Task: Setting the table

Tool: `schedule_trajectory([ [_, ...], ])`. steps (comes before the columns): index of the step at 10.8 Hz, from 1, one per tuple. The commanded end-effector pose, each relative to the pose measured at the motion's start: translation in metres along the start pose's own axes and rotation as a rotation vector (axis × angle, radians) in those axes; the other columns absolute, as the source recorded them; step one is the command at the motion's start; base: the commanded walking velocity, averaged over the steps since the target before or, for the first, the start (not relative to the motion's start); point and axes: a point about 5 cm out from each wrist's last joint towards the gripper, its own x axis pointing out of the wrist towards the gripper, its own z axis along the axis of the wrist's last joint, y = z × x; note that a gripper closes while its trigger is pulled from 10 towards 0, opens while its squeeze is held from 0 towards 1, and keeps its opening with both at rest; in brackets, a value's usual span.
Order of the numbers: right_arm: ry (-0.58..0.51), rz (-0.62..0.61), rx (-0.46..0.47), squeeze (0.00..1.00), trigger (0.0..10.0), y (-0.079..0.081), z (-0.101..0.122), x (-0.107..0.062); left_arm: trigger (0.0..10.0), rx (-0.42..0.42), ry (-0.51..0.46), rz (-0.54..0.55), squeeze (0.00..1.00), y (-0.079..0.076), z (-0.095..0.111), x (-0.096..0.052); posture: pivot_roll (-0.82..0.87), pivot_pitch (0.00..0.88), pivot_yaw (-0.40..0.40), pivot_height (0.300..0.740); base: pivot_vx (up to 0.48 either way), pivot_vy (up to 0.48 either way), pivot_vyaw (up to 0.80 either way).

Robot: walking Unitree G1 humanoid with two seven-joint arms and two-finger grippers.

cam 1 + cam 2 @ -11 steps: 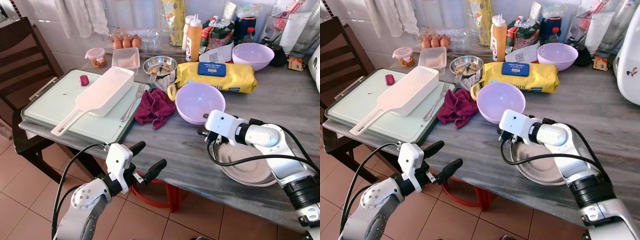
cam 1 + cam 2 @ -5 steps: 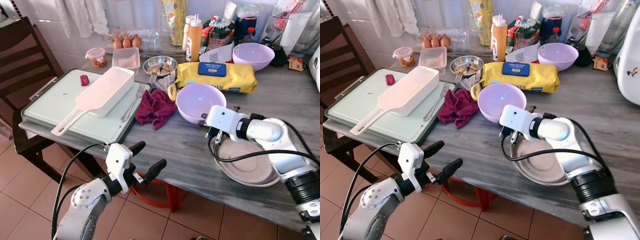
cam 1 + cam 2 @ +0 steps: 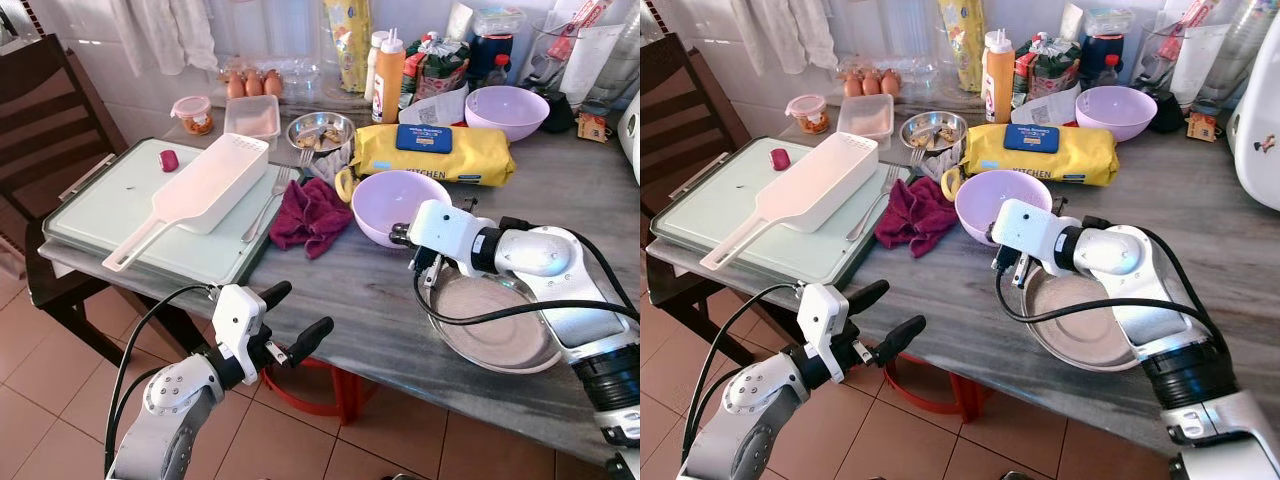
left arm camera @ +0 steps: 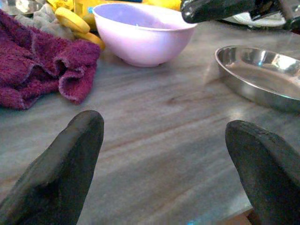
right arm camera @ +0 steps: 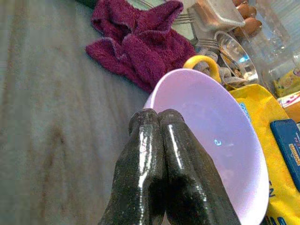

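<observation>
A lilac bowl (image 3: pixel 385 198) stands mid-table, right of a maroon cloth (image 3: pixel 310 215). My right gripper (image 3: pixel 398 238) is at the bowl's near side, fingers pressed together with nothing between them; in the right wrist view its fingertips (image 5: pixel 157 117) overlap the bowl's rim (image 5: pixel 187 77). A shallow steel plate (image 3: pixel 495 330) lies under my right forearm near the table's front edge. A fork (image 3: pixel 268 200) rests on the pale green tray (image 3: pixel 95 215). My left gripper (image 3: pixel 292 312) hangs open over the table's front edge, holding nothing.
A white long-handled scoop (image 3: pixel 205 182) and a small red object (image 3: pixel 168 160) lie on the tray. A yellow wipes pack (image 3: pixel 430 150), a second lilac bowl (image 3: pixel 506 110), bottles, eggs and a steel dish (image 3: pixel 318 130) crowd the back. A dark chair (image 3: pixel 40 120) stands left.
My right gripper has risen a little at the lilac bowl's side. The left arm has stayed put.
</observation>
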Motion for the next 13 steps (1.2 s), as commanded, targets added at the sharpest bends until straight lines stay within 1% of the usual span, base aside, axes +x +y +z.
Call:
schedule_trajectory([
  [1,-0.011,0.009,-0.015,0.00,0.0,0.000,0.004,-0.003,10.0,0.022,0.020,-0.002,0.00,0.003,-0.001,-0.002,-0.09,0.087,0.099,0.740,0.000,0.000,0.00],
  [2,0.003,-0.021,-0.039,0.29,10.0,-0.002,0.002,-0.004,10.0,0.024,0.020,-0.003,0.00,0.003,0.000,-0.002,-0.09,0.087,0.100,0.740,0.000,0.000,0.00],
  [3,0.011,-0.036,-0.032,1.00,10.0,-0.003,0.001,-0.003,10.0,0.025,0.019,-0.005,0.00,0.003,0.001,-0.001,-0.09,0.087,0.102,0.740,0.000,0.000,0.00],
  [6,0.024,-0.040,-0.039,1.00,10.0,0.000,0.003,0.003,10.0,0.025,0.016,-0.007,0.00,0.002,0.002,0.000,-0.09,0.090,0.101,0.740,0.000,0.000,0.00],
  [9,0.055,-0.058,-0.074,1.00,10.0,0.004,0.003,0.014,10.0,0.021,0.016,-0.011,0.00,0.000,0.002,-0.001,-0.08,0.092,0.101,0.740,0.000,0.000,0.00],
  [11,0.053,-0.073,-0.066,1.00,10.0,0.006,0.005,0.018,10.0,0.021,0.016,-0.011,0.00,0.000,0.002,-0.002,-0.08,0.087,0.102,0.740,0.000,0.000,0.00],
  [13,0.069,-0.083,-0.097,1.00,10.0,0.004,0.002,0.019,10.0,0.019,0.017,-0.013,0.00,0.000,0.001,-0.002,-0.08,0.084,0.102,0.740,0.000,0.000,0.00],
])
